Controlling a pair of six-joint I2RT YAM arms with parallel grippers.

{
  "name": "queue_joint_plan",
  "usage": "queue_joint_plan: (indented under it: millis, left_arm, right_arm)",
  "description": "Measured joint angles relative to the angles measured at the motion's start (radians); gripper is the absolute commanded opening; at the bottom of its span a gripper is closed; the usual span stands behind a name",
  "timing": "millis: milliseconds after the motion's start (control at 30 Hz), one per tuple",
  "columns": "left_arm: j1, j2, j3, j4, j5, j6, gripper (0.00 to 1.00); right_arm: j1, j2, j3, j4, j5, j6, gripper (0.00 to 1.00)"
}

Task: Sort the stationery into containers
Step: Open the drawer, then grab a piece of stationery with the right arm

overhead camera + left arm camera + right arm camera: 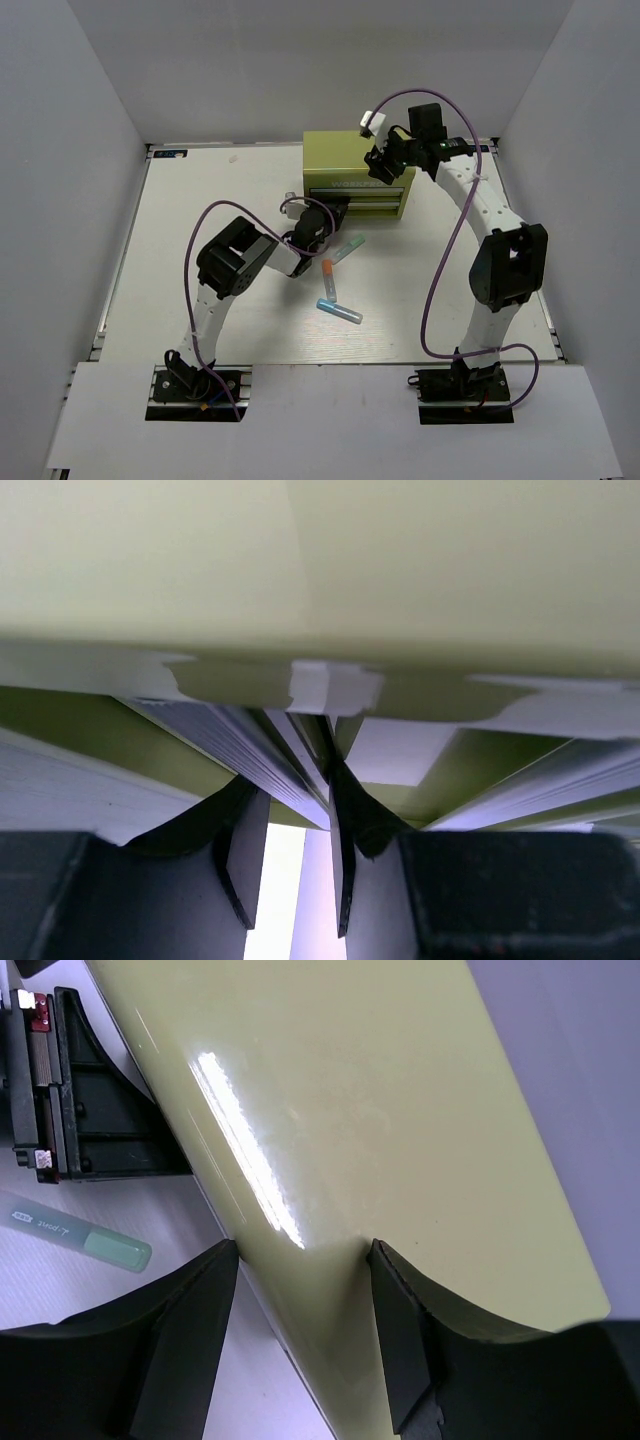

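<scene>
top external: toolbox (335,150) braced for drawer access.
right gripper (380,170) spread wide on its top, likely steadying; left gripper (335,212) narrowed at drawer (375,207) lip, grip unconfirmed.

Setting: robotics lab test cell; white surface (190,190) boxed in on three sides by plain pale panels (300,60); slotted metal rail (103,335) along the surface's edge; left arm (215,300) and right arm (490,215) bolted at its near edge; purple cables (430,295) looping loose.
</scene>
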Motion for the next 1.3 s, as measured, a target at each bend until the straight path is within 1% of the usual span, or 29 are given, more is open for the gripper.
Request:
queue_joint_plan:
  millis: [33, 100, 233, 367, 667, 700, 833, 867, 900, 967, 1067, 1200, 1300]
  left_arm:
    - [0.0, 0.002, -0.003, 0.01, -0.002, 0.0, 0.01]
    - [-0.001, 0.003, -0.016, 0.032, -0.003, 0.0, 0.0]
    - [-0.013, 0.002, -0.054, 0.084, -0.003, 0.0, 0.0]
    - [-0.036, -0.024, -0.139, 0.155, -0.007, -0.003, 0.0]
    - [-0.078, -0.095, -0.274, 0.207, -0.013, -0.005, 0.0]
    - [-0.079, -0.099, -0.28, 0.208, -0.013, -0.004, 0.05]
    - [-0.081, -0.103, -0.286, 0.209, -0.008, -0.004, 0.31]
    - [-0.082, -0.103, -0.286, 0.209, -0.004, -0.003, 0.41]
    - [-0.082, -0.104, -0.286, 0.209, -0.002, -0.002, 0.54]
    - [-0.082, -0.105, -0.289, 0.199, 0.005, 0.018, 0.61]
    - [-0.082, -0.108, -0.293, 0.176, 0.021, 0.045, 0.68]
    - [-0.082, -0.139, -0.293, 0.156, 0.055, 0.088, 0.68]
    - [-0.082, -0.193, -0.302, 0.154, 0.087, 0.114, 0.69]
  right_arm:
    - [0.0, 0.002, 0.004, -0.004, 0.002, -0.002, 0.61]
    - [0.001, 0.005, 0.013, -0.014, 0.006, -0.002, 0.61]
    - [0.005, 0.022, 0.045, -0.043, 0.021, 0.003, 0.61]
    - [0.01, 0.036, 0.076, -0.072, 0.038, 0.015, 0.61]
    - [0.012, 0.04, 0.084, -0.082, 0.053, 0.027, 0.61]
    - [0.012, 0.04, 0.084, -0.082, 0.053, 0.028, 0.61]
    - [0.012, 0.04, 0.083, -0.08, 0.056, 0.033, 0.66]
    - [0.011, 0.04, 0.081, -0.078, 0.056, 0.034, 0.68]
    - [0.011, 0.039, 0.078, -0.075, 0.056, 0.034, 0.68]
    - [0.01, 0.034, 0.068, -0.067, 0.055, 0.032, 0.71]
    - [0.006, 0.016, 0.035, -0.042, 0.047, 0.015, 0.72]
    - [0.002, -0.042, -0.048, -0.012, 0.02, -0.008, 0.72]
    - [-0.003, -0.1, -0.118, -0.006, -0.002, -0.026, 0.72]
